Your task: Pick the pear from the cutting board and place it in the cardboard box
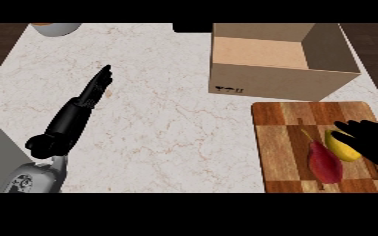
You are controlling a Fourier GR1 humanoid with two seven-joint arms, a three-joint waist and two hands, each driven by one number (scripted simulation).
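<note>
Stage: grasp starting, nothing moved | pear (342, 148) on cutting board (284, 145) at 4 o'clock, beside red fruit (324, 162) | right hand (363, 139) curling over pear, hold unclear | left hand (94, 89) straight-fingered, holding nothing, above tabletop (162, 120) at 9 o'clock | still to do: lift, carry to cardboard box (280, 62) at 1 o'clock

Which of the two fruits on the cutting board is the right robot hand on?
The yellow fruit at the wooden cutting board's right side; the right robot hand covers part of it. The dark red fruit beside it lies uncovered.
</note>
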